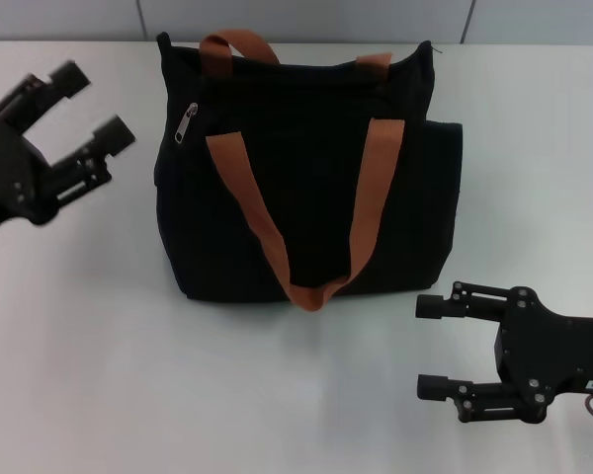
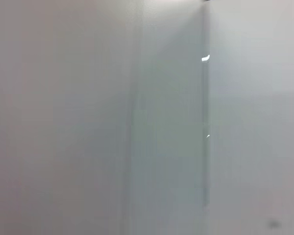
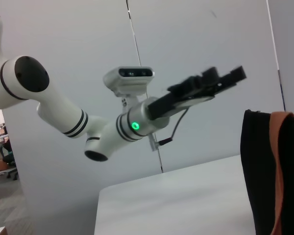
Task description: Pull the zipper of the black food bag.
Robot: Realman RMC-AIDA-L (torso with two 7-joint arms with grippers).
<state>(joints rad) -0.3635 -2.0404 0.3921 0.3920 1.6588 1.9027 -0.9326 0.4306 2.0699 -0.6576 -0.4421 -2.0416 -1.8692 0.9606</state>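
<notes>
The black food bag [image 1: 306, 168] stands upright at the middle of the white table [image 1: 128, 375], one of its two rust-orange strap handles hanging down its front. The small silver zipper [image 1: 187, 123] hangs at the bag's upper left corner. My left gripper [image 1: 92, 104] is open, in the air to the left of the bag, level with the zipper and apart from it. My right gripper [image 1: 431, 348] is open and empty, low over the table in front of the bag's right corner. The right wrist view shows the bag's edge [image 3: 262, 171] and the left gripper [image 3: 220, 80] farther off.
A grey wall with panel seams runs behind the table [image 1: 306, 18]. The left wrist view shows only that plain wall [image 2: 137, 122]. The white left arm [image 3: 63, 117] reaches in over the table in the right wrist view.
</notes>
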